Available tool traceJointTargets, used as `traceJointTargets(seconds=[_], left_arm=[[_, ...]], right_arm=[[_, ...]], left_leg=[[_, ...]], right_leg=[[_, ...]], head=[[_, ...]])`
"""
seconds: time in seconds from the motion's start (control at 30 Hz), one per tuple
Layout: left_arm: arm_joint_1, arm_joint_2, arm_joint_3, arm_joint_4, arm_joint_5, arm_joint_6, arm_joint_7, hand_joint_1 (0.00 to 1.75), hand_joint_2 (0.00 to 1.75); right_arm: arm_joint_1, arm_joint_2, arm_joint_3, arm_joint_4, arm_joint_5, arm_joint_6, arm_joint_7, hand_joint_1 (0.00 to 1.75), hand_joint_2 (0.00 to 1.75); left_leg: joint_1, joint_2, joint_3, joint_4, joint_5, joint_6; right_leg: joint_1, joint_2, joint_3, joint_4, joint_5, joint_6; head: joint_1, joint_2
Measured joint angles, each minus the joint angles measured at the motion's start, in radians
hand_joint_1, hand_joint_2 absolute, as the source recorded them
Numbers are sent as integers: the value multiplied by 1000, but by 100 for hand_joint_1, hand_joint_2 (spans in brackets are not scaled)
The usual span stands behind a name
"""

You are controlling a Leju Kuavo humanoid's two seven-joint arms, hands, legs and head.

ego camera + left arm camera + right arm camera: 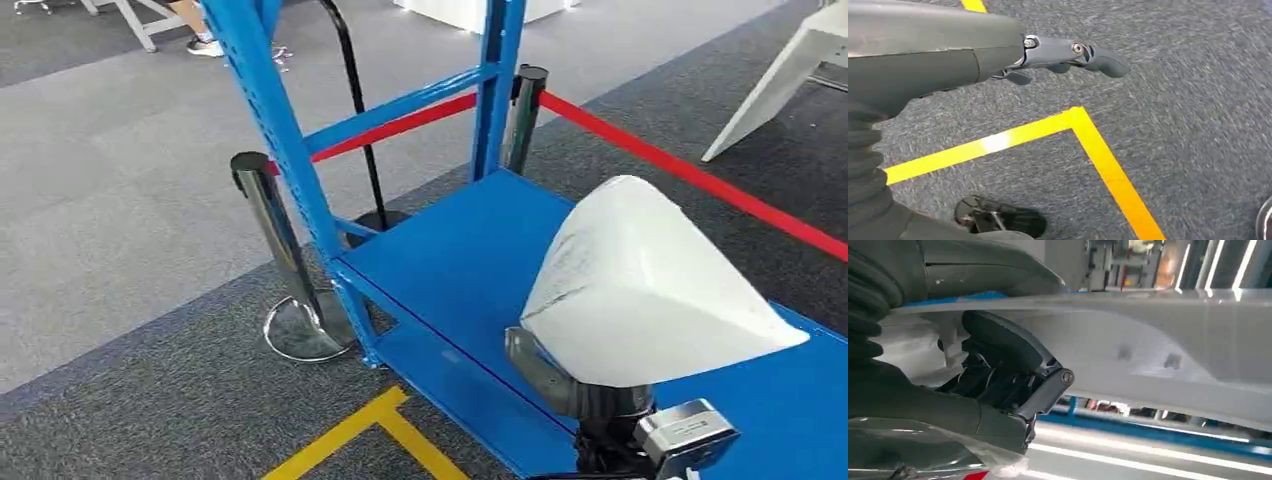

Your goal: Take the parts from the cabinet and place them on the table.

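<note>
One white part [650, 285], a big wedge-shaped moulding, rides above the blue cabinet shelf [450, 260], carried from underneath by the right hand [575, 385]. In the right wrist view its fingers [1013, 370] press up against the part's pale underside, clamped on it. The left hand [1068, 55] hangs low over the grey carpet, fingers loosely extended and holding nothing, just above the yellow floor tape [1088, 140] that runs beside the cabinet's front edge.

Beyond the shelf, the cabinet's blue uprights [270, 130] rise close to the part. Behind the cabinet stand chrome barrier posts [265, 215] linked by a red belt [690, 175]; further back a person's foot [205, 45] shows on the carpet.

The part looks bulky and light against the hand, and it is gripped low, at one spot only. My worry is that a quick turn towards the worktop could tip it off the fingers, or its wide edge could clip an upright or the belt.
</note>
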Motion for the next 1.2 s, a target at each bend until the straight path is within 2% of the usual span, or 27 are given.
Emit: traceJointTargets(seconds=[0.03, 0.13, 0.17, 0.2, 0.23, 0.3, 0.33, 0.37, 0.4, 0.43, 0.47, 0.5, 0.53, 0.63, 0.67, 0.73, 0.77, 0.83, 0.87, 0.9, 0.93, 0.97, 1.0, 1.03, 1.07, 1.17, 1.2], left_arm=[[-5, 0, 0, 0, -3, 2, 0, 0, 175], [-3, 3, 0, 2, -8, 8, 0, 0, 175], [-3, 4, 0, 2, -11, 11, 1, 0, 175], [-3, 3, 0, 2, -12, 13, 1, 0, 175], [-6, 3, 0, 2, -15, 14, 2, 0, 175], [-10, 3, -1, 4, -16, 18, 2, 0, 175], [-10, 5, -1, 5, -16, 19, 3, 0, 175], [-10, 5, -1, 5, -16, 20, 3, 0, 175], [-9, 5, -1, 6, -18, 20, 3, 0, 175], [-9, 5, -1, 8, -18, 21, 3, 0, 175], [-10, 5, -1, 10, -18, 21, 3, 0, 175], [-10, 5, -1, 12, -18, 21, 3, 0, 175], [-14, 7, -1, 13, -19, 22, 3, 0, 175], [-9, 9, -1, 16, -19, 24, 3, 0, 175], [-9, 13, -1, 17, -19, 24, 3, 0, 175], [-13, 11, -1, 21, -21, 24, 2, 0, 175], [-17, 12, -2, 21, -21, 24, 2, 0, 175], [-19, 13, -2, 24, -22, 25, 2, 0, 175], [-18, 13, -2, 26, -23, 26, 2, 0, 175], [-16, 14, -2, 27, -23, 26, 2, 0, 175], [-15, 15, -2, 27, -24, 26, 2, 0, 175], [-15, 17, -2, 28, -24, 27, 2, 0, 175], [-16, 18, -2, 29, -26, 28, 2, 0, 175], [-20, 19, -3, 30, -27, 28, 2, 0, 175], [-22, 19, -4, 31, -27, 29, 2, 0, 175], [-15, 21, -6, 32, -27, 31, 2, 0, 175], [-13, 21, -7, 33, -27, 32, 2, 0, 175]], right_arm=[[-2, 0, 7, -1, 5, 5, 1, 175, 175], [-17, 0, 28, -2, 11, 9, 6, 175, 175], [-22, -1, 37, -3, 14, 9, 7, 175, 175], [-26, -2, 41, -3, 15, 10, 9, 175, 175], [-28, -3, 43, -3, 15, 10, 10, 175, 175], [-27, -7, 48, -3, 14, 13, 15, 175, 175], [-27, -11, 50, -2, 13, 16, 16, 175, 175], [-27, -12, 53, -2, 13, 18, 17, 175, 175], [-28, -13, 55, -2, 12, 20, 17, 175, 175], [-29, -14, 59, -2, 11, 22, 18, 175, 175], [-30, -15, 63, -2, 9, 23, 18, 175, 175], [-31, -16, 65, -2, 6, 24, 19, 175, 175], [-29, -17, 67, -2, 3, 25, 21, 175, 175], [-38, -18, 73, -2, -3, 31, 25, 175, 175], [-42, -18, 77, -3, -3, 34, 25, 175, 175], [-46, -18, 83, -3, -6, 40, 27, 175, 175], [-46, -18, 86, -3, -7, 43, 27, 175, 175], [-47, -19, 89, -2, -13, 43, 30, 175, 175], [-48, -19, 90, -2, -14, 44, 30, 175, 175], [-48, -19, 92, -2, -17, 47, 32, 175, 175], [-50, -19, 93, -2, -22, 52, 33, 175, 175], [-54, -19, 95, -2, -26, 58, 34, 175, 175], [-58, -19, 97, -2, -31, 61, 35, 175, 175], [-60, -19, 97, -2, -37, 63, 35, 175, 175], [-62, -19, 97, -1, -40, 65, 37, 175, 175], [-71, -19, 98, 0, -49, 76, 39, 175, 175], [-73, -19, 98, 0, -53, 76, 41, 175, 175]], left_leg=[[-11, 10, 1, -20, -2, 6], [-12, -26, -11, -17, -1, 14], [0, -41, -2, -29, 7, 23], [0, -51, -1, -32, 7, 27], [1, -64, -2, -32, 9, 32], [0, -93, -4, -32, 9, 36], [-1, -109, -4, -31, 9, 36], [-1, -124, -2, -31, 9, 36], [0, -139, 0, -31, 8, 36], [0, -156, 3, -30, 8, 35], [1, -171, 5, -28, 6, 33], [3, -183, 3, -27, 4, 28], [-3, -196, -5, -15, 2, 22], [11, -230, -20, -23, 15, -1], [9, -244, -22, -19, 14, -6], [4, -149, -49, 46, -29, -14], [6, -121, -88, 127, -70, -18], [10, -103, -158, 274, -126, -24], [11, -101, -167, 291, -123, -26], [13, -100, -154, 268, -98, -26], [13, -96, -120, 201, -56, -25], [13, -80, -67, 102, -8, -21], [10, -41, -21, 14, 21, -16], [-6, -16, -9, -7, -1, -13], [-2, -24, -13, -9, 2, -1], [-5, -57, -14, -18, 2, 15], [2, -64, -7, -26, 6, 22]], right_leg=[[8, -11, 4, 4, -6, 9], [8, -49, 12, -6, -8, 21], [4, -33, 11, -2, -18, 30], [0, 37, 2, 21, -37, 31], [1, 74, -27, 84, -73, 30], [1, 95, -114, 251, -140, 32], [1, 96, -153, 313, -150, 32], [1, 96, -165, 318, -132, 32], [1, 97, -155, 276, -91, 31], [0, 101, -126, 198, -36, 30], [-3, 119, -89, 108, 16, 28], [-8, 177, -64, 37, 40, 26], [-15, 208, -51, 9, 29, 25], [-3, 178, -45, 12, 28, 12], [-11, 162, -40, 4, 31, 6], [-9, 129, -29, -1, 29, -5], [-6, 110, -27, -1, 27, -10], [-3, 76, -25, -1, 22, -13], [-3, 63, -23, -1, 20, -13], [-3, 50, -20, -1, 17, -12], [-3, 36, -16, -1, 14, -10], [-3, 23, -9, -1, 9, -7], [-2, 12, -2, -1, 4, -3], [6, 2, -5, 0, -2, 6], [7, -4, -7, 0, -5, 12], [6, -34, 15, -10, -10, 26], [1, 10, 8, 0, -23, 33]], head=[[-4, 0], [0, 0], [0, 0], [6, 0], [8, 0], [12, 0], [11, 0], [11, 0], [11, 0], [11, 0], [12, 0], [12, 0], [10, 0], [11, 0], [11, 0], [-2, 0], [0, 0], [-1, 0], [-2, 0], [-2, 0], [-2, 0], [-2, 0], [-1, 0], [-3, 0], [-2, 0], [-2, 0], [2, 0]])
